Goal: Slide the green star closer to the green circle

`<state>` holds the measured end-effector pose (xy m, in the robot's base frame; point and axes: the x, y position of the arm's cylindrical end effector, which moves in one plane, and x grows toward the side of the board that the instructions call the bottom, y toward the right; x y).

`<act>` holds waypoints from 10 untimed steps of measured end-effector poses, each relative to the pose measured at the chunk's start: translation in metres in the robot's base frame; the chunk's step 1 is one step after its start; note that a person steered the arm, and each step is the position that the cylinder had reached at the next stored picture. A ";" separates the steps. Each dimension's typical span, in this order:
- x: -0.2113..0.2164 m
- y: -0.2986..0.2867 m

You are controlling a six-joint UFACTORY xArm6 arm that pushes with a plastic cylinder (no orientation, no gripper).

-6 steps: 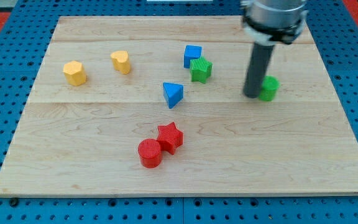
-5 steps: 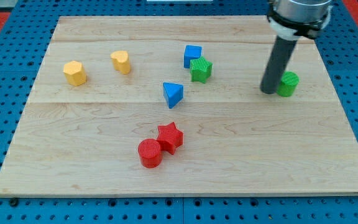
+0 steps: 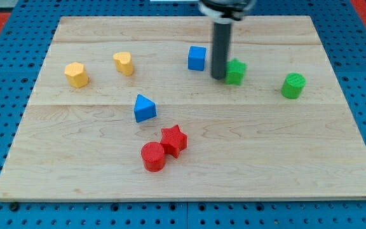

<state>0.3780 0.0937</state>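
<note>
On the wooden table [image 3: 335, 127], starting at the view's left, a yellow block [image 3: 76, 74] of roughly hexagonal shape sat near the left edge, and a second yellow block [image 3: 124, 63], shaped somewhat like a heart, stood a little to its right and slightly nearer the view's top. Further right, a blue triangle [image 3: 144, 109] lay by itself around the middle of the table. Below it, toward the view's bottom, a red cylinder [image 3: 153, 156] and a red star [image 3: 174, 140] were touching each other, the star up and to the right of the cylinder. A blue cube [image 3: 197, 58] stood near the view's top, just left of the dark rod. My tip [image 3: 218, 77] was down on the table between the blue cube and the green star [image 3: 235, 72], pressed against the star's left side and apart from the cube. The arm carried no hand, only the rod, so nothing could be said of an opening or a clamp. The green circle [image 3: 293, 85], a short cylinder, stood well to the right of the green star and slightly nearer the view's bottom, with bare wood between the two.
</note>
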 end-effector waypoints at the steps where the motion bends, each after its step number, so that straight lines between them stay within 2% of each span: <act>1: 0.008 0.008; 2: -0.010 -0.028; 4: -0.011 0.069; 5: -0.011 0.100; 7: -0.011 0.097; 8: -0.036 0.103; 9: -0.028 0.130; 10: 0.017 0.112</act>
